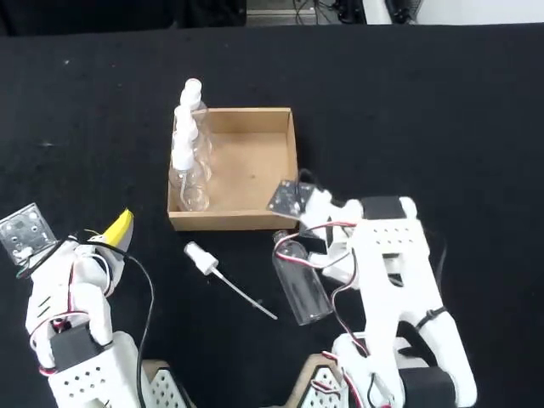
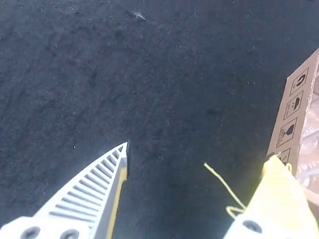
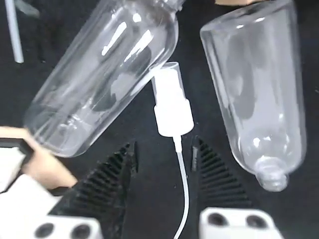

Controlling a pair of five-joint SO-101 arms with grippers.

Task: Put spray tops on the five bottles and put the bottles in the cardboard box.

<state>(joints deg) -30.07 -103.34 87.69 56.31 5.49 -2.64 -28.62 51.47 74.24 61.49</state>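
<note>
Three capped, two to go.
Your left claw hangs wide open beside the box, which holds three topped bottles. One top lies loose. Your right claw, jaws parted, straddles a second top between two bare bottles, seemingly placed to pinch it.

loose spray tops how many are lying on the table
2. One white plastic spray top lies on the black table beside the brown cardboard box; another lies between two clear plastic bottles ahead of the open right hand. More may hide under the arm.
</note>
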